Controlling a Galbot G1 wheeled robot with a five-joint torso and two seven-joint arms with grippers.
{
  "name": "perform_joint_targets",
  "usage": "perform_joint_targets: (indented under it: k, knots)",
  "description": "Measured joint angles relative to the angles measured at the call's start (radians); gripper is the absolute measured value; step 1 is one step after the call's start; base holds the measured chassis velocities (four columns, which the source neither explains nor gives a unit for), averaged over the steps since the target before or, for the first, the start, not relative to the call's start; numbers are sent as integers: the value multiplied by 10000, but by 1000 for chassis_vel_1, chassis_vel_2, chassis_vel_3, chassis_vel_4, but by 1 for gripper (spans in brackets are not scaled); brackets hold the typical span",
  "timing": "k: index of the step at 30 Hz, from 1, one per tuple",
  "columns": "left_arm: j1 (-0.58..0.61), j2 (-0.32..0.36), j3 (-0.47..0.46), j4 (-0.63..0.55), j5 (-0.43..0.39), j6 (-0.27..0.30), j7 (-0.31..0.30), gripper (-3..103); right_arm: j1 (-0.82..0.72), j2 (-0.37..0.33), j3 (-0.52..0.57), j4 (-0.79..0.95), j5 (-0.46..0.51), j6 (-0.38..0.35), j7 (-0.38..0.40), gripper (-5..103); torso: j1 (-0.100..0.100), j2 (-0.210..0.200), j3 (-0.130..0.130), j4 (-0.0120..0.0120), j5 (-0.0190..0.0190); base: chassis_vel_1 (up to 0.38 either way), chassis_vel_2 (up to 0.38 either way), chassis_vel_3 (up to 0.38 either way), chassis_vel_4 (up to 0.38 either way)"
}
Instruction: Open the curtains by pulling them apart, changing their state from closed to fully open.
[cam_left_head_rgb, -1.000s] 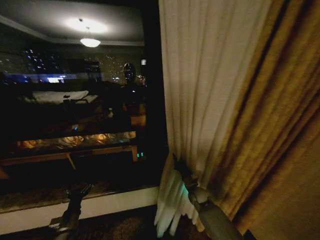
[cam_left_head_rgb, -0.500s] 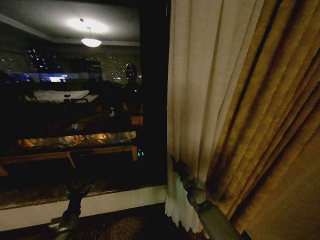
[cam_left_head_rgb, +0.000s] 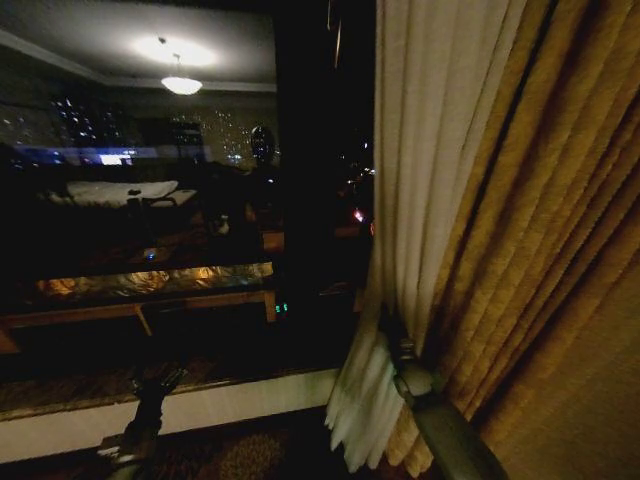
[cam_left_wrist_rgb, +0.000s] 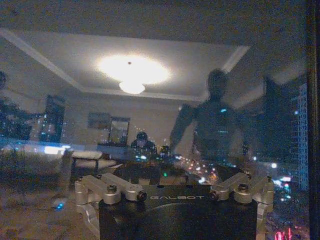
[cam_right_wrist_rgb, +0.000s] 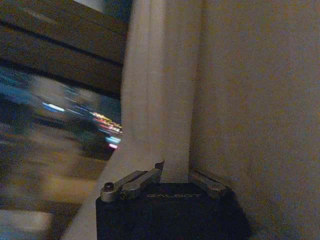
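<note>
One sheer curtain (cam_left_head_rgb: 410, 180) hangs at the right of the dark window (cam_left_head_rgb: 150, 220), bunched into narrow folds against the mustard drape (cam_left_head_rgb: 540, 250) behind it. The right claw (cam_left_head_rgb: 392, 338) sits low on that panel, near its hem; in the right wrist view a fold of the cream fabric (cam_right_wrist_rgb: 172, 100) runs down between the two fingers (cam_right_wrist_rgb: 132, 181), which look closed onto it, so the claw appears to have the cloth pinched. Holding it low and at the panel's inner edge makes sense as a way to drag the whole fall sideways toward the drape, and the hem flares out leftward below the grip as if the cloth trails there. Much glass is bare on the left, so this side looks largely open.

The left claw (cam_left_head_rgb: 160, 385) rests low at the near left, pointing at the glass; its wrist view shows the finger links (cam_left_wrist_rgb: 107, 189) spread wide, holding nothing, seemingly idle.
</note>
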Motion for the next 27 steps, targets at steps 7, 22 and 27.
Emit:
perform_joint_targets:
  k: [7,22,27]
  knots:
    - [0,0,1,0,0,0,0,100,-218,-350,627,24,-258,-915,878,0,1,-1,1,-1,3,0,0,0,0]
    - [0,0,0,0,0,0,0,100,-613,-289,48,651,-42,-539,613,-2,1,-1,2,-2,4,0,0,0,0]
    - [0,0,-1,0,0,1,0,100,-941,-405,-363,1183,570,436,-1069,19,2,-2,3,-1,4,0,0,0,0]
